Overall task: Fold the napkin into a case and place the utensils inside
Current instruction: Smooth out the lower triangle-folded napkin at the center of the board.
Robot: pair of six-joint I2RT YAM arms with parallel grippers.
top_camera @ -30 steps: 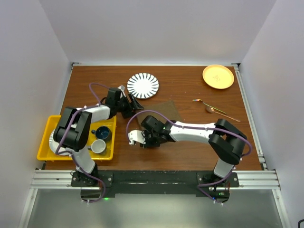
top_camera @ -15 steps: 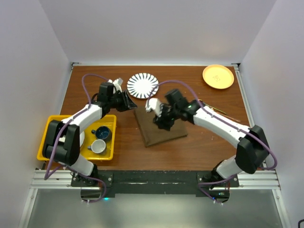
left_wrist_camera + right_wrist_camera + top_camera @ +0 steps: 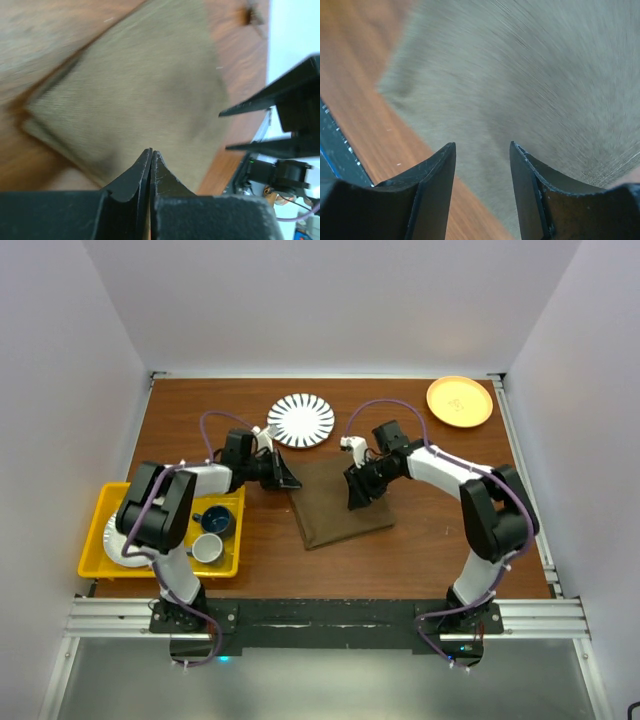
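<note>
**A:** Where is our cloth on the counter (image 3: 200, 430)?

**B:** The napkin (image 3: 330, 515) lies flat, directly beneath our right gripper (image 3: 356, 495). It is also just ahead of and below our left gripper (image 3: 292, 481), which sits at the corner nearest it. We judge it a broad rectangle, not yet folded narrow.

**A:** And how do the grippers stand?

**B:** The right one is released, jaws apart over the weave with nothing between them. The left is clenched tip to tip. No cloth is caught there.

**A:** How do we expect it to handle?

**B:** Light, limp and soft, we think. It should sag and drag rather than hold a shape. It is not fragile, and the matte weave should not slip from our pads. We would pinch it thinly at an edge or corner, one gripper to each, so the fold falls straight. Grabbing mid-panel under the right gripper would only bunch it.

**A:** The utensils?

**B:** They show only as a blur at the top right of our left wrist view.
</note>
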